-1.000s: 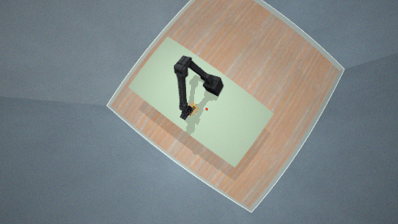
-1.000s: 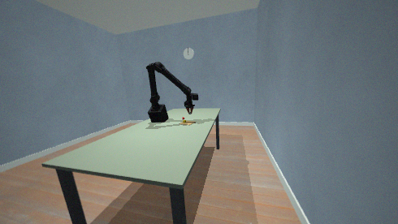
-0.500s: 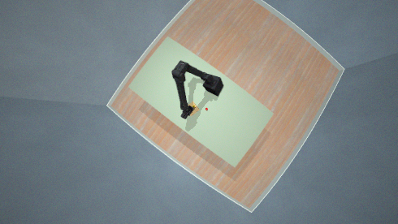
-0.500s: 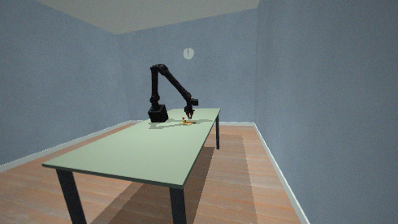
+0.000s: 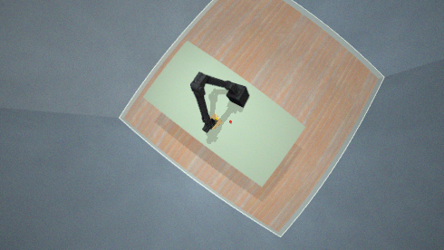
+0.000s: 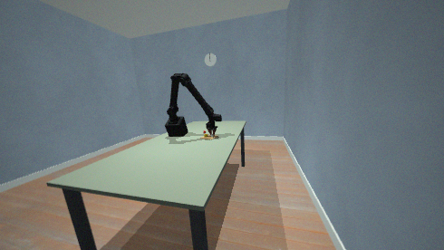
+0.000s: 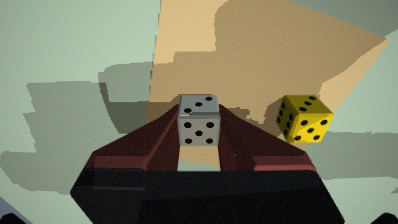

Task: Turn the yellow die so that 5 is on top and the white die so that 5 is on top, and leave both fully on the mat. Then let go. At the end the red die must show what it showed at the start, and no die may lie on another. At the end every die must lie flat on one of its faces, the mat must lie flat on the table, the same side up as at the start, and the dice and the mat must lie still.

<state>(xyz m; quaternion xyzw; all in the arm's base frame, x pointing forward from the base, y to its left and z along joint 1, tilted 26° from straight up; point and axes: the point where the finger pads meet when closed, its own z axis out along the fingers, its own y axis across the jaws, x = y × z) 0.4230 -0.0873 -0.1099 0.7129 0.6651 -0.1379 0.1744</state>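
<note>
Seen from the exterior, low passage runs along the bench [image 5: 272,149] [image 6: 127,168] toward its near short edge — the arm's base [image 5: 241,97] [image 6: 170,130] blocks the left long edge, the yellow die [image 7: 305,119] one finger's side.

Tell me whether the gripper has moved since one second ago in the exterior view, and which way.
Yes. The gripper has come down, nearer the tabletop.
</note>
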